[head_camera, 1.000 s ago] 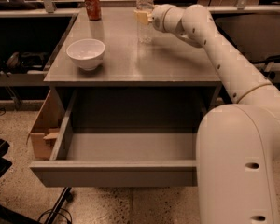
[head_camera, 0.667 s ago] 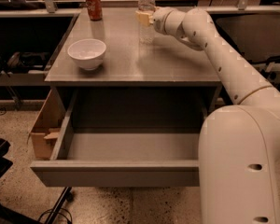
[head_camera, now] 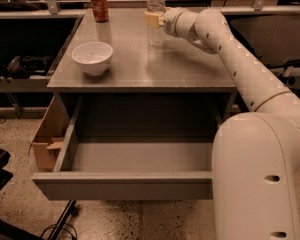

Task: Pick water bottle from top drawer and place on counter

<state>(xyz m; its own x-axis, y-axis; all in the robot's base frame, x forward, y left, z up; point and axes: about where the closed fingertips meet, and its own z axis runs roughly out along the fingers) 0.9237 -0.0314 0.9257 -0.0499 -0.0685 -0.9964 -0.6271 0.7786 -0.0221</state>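
Observation:
The water bottle, clear with a white cap, stands upright on the counter near its far edge. My gripper reaches in from the right at the bottle's middle and is opening around it, with a pale finger pad across its front. The bottle's base rests on the counter. The top drawer is pulled fully open below the counter, and its inside is bare.
A red soda can stands at the counter's far left. A white bowl sits on the left part of the counter. A cardboard box stands left of the drawer. My arm and base fill the right side.
The arm has barely moved. The bottle and gripper stay at the same spot on the counter.

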